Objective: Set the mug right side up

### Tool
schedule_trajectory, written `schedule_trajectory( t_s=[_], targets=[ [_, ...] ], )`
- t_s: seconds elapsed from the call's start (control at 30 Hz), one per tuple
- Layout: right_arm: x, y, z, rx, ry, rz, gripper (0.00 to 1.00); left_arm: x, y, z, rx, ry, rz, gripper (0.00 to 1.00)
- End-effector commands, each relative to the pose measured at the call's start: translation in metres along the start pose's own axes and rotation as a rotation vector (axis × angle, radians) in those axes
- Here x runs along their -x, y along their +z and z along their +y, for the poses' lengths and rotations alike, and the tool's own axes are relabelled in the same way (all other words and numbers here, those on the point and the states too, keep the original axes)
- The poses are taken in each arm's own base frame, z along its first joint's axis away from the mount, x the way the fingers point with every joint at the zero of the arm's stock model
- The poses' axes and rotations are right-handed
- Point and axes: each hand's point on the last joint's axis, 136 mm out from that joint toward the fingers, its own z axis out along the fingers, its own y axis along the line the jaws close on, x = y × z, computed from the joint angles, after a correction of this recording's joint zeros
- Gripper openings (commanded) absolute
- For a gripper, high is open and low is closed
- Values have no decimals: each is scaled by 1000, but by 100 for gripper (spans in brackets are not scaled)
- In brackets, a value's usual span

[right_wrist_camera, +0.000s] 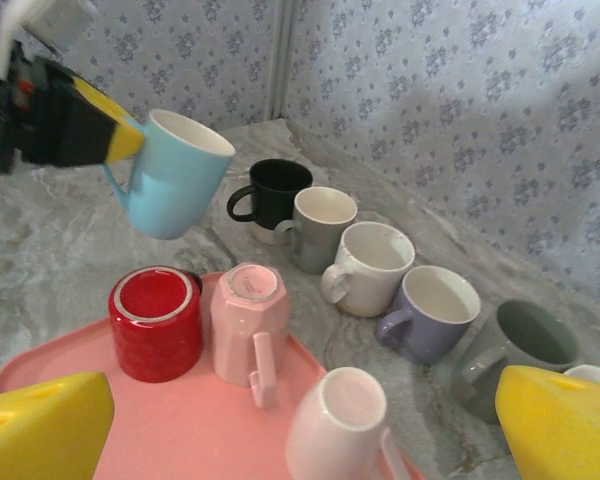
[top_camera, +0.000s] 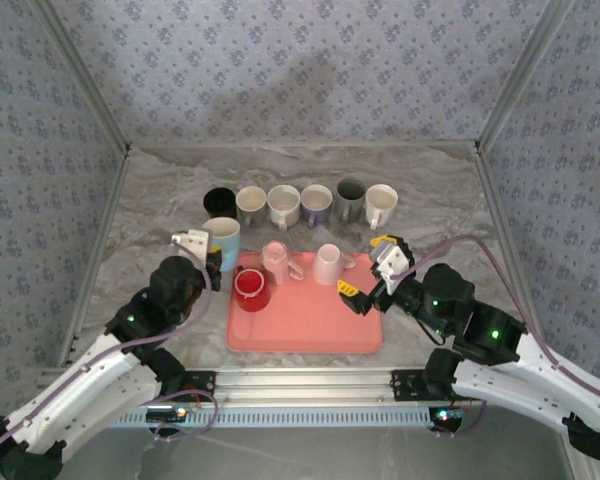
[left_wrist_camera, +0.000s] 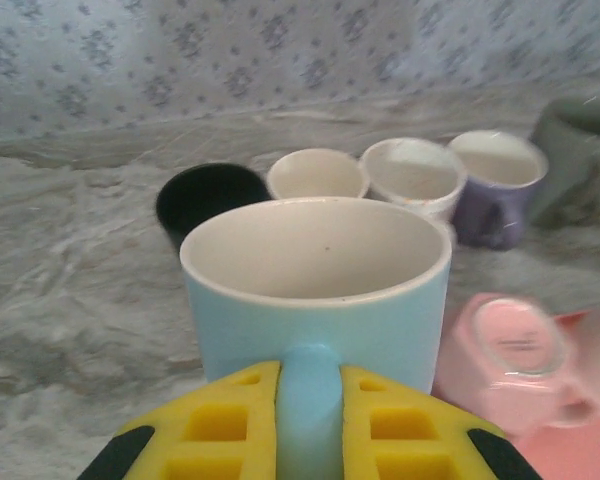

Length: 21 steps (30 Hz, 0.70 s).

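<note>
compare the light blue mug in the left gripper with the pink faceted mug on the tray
The light blue round mug is mouth up; the pink faceted mug stands base up. The blue one is held by its handle in the left gripper; the pink one sits free on the pink tray. Both have one handle.

Tray (top_camera: 310,325): sat centre front, three mugs (top_camera: 278,262) on it.
Mug row (top_camera: 284,205): stood behind tray.
Lifted mug (top_camera: 224,243): hung left of tray.
</note>
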Motion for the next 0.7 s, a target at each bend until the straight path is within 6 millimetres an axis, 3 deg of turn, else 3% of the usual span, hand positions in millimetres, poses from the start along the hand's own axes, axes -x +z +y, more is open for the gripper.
schedule_trajectory(
  t_s=[0.0,0.23,0.57,0.67],
  targets=[
    [-3,4,7,32,76,0,100,43,0,21,133,-35,-216,0],
    [-16,4,24,104,90,7,100,13,27,45,219,-151,-216,0],
    [-39,2,9,0,67,98,100,-26,51,57,195,-240,-204,0],
    [-35,-3,11,24,66,99,100,-32,54,60,185,-247,-208,0]
  ],
)
